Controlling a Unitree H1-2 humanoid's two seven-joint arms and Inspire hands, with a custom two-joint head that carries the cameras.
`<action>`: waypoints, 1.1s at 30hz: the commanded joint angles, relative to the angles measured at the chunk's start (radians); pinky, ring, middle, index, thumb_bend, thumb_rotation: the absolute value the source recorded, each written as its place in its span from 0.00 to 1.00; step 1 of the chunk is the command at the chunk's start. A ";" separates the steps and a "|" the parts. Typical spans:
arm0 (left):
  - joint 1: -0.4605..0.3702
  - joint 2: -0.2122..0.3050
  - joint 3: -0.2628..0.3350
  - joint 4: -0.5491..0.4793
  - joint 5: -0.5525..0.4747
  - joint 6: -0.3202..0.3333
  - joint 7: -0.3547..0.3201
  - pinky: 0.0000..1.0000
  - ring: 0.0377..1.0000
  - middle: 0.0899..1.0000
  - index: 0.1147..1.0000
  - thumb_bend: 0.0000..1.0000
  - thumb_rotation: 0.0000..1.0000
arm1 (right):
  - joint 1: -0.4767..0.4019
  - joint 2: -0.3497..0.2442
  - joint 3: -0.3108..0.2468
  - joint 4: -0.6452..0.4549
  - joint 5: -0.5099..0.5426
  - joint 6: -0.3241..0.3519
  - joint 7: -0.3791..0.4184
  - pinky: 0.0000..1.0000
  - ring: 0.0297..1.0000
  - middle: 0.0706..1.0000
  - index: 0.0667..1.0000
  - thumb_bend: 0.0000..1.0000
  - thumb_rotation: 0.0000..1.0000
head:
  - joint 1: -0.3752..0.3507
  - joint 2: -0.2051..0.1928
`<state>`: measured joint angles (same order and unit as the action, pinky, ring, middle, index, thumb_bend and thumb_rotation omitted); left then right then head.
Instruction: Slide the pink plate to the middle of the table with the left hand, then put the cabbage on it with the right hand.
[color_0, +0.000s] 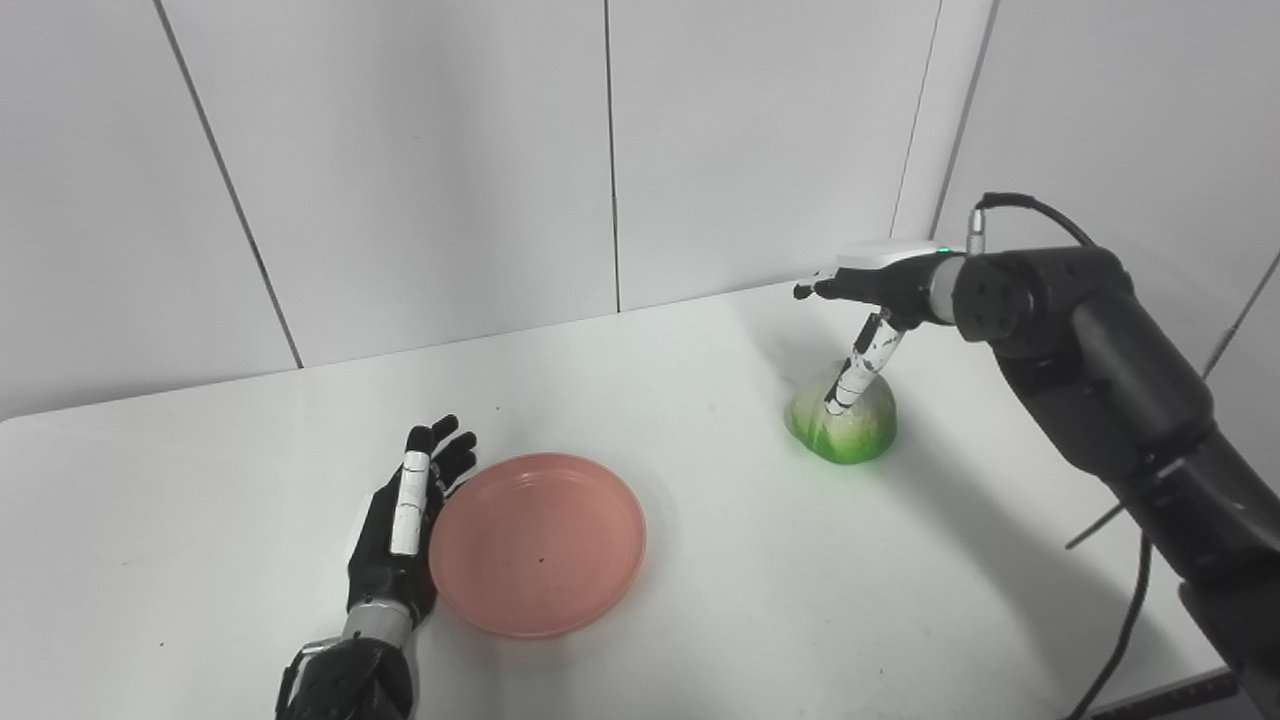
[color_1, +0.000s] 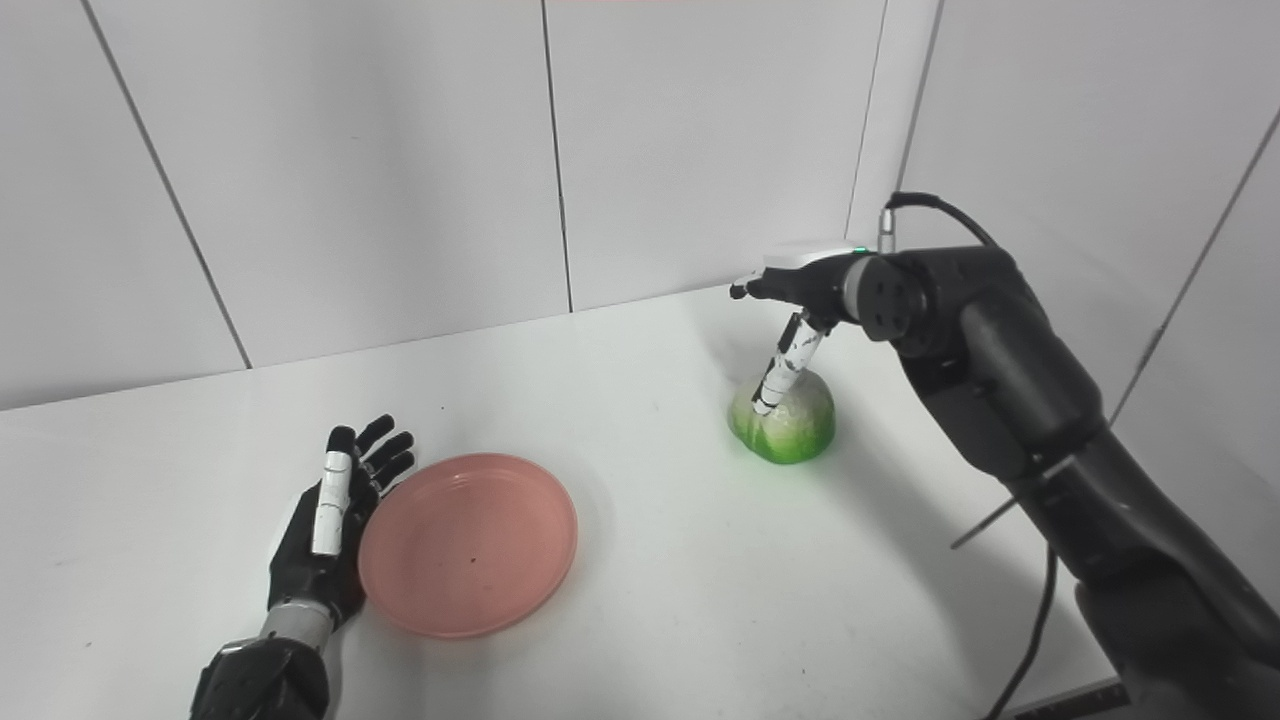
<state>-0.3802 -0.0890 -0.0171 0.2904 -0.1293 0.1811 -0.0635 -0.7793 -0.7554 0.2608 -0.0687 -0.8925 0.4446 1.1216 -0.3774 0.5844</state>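
Pink plate (color_0: 538, 543) touches the splayed left hand (color_0: 405, 520); right hand (color_0: 865, 330) (grip unclear) tops the cabbage (color_0: 845, 425).

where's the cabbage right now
The cabbage sits on the table at its far right, directly under the right hand, whose thumb reaches down onto it; the pink plate lies well apart to its left.

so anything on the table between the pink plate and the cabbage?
Nothing: only bare white table lies between the pink plate and the cabbage, clear in both eye views.
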 joint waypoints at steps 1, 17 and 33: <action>0.012 -0.004 0.000 0.030 0.001 0.047 0.003 0.84 0.88 0.82 0.81 0.87 0.89 | -0.059 -0.038 0.012 0.021 -0.020 -0.039 -0.037 0.71 0.94 1.00 0.93 1.00 0.33 | 0.002 0.000; 0.021 -0.004 -0.002 0.023 0.005 0.042 0.005 0.83 0.86 0.80 0.82 0.87 0.91 | -0.027 -0.016 0.072 0.188 -0.032 -0.076 -0.192 0.73 0.94 1.00 0.93 1.00 0.24 | 0.016 0.003; 0.025 -0.002 -0.009 0.023 0.011 0.043 0.006 0.80 0.85 0.79 0.83 0.87 0.92 | -0.020 -0.016 0.080 0.215 0.034 -0.082 -0.218 0.74 0.92 1.00 0.92 1.00 0.27 | 0.019 0.004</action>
<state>-0.3789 -0.0896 -0.0236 0.2881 -0.1271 0.1809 -0.0624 -0.7700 -0.7467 0.3533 0.1594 -0.8637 0.3824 0.9301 -0.3590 0.5875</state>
